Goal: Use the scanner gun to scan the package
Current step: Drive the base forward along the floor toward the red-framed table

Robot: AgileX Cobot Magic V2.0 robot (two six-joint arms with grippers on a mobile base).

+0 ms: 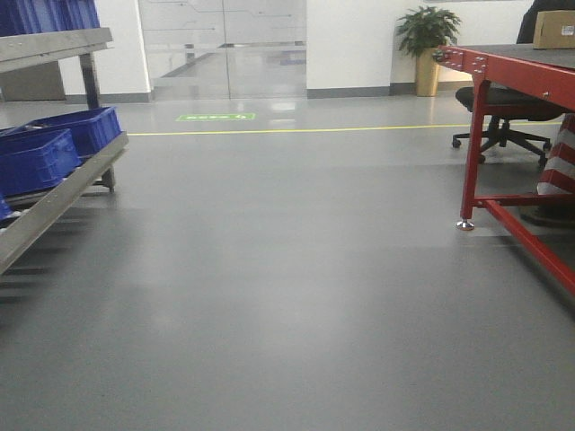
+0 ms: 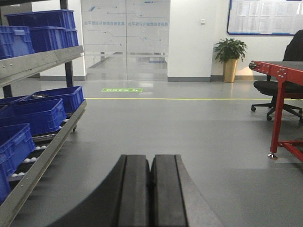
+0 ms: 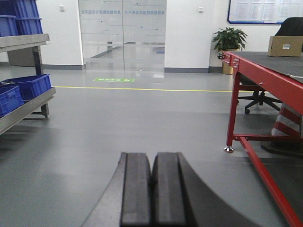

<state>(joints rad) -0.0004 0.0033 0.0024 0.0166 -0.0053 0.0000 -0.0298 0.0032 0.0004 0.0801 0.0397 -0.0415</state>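
A brown cardboard box with a small white sticker, which looks like the package [image 3: 285, 46], sits on the far end of the red-framed table [image 3: 265, 75], also seen in the front view as the package [image 1: 552, 29]. The scanner gun is out of view. My left gripper [image 2: 151, 158] hangs over bare grey floor, its black fingers [image 2: 135, 189] pressed together with nothing between them. My right gripper [image 3: 152, 156] is likewise shut and empty, well short of and left of the table. Neither gripper shows in the front view.
A metal roller rack [image 2: 42, 156] with several blue crates [image 2: 33, 113] lines the left side. The red table's legs and floor rail [image 1: 530, 242] stand on the right, with a black office chair [image 1: 503, 112] behind. A potted plant [image 1: 428, 45] and glass doors [image 1: 225, 45] are at the far wall.
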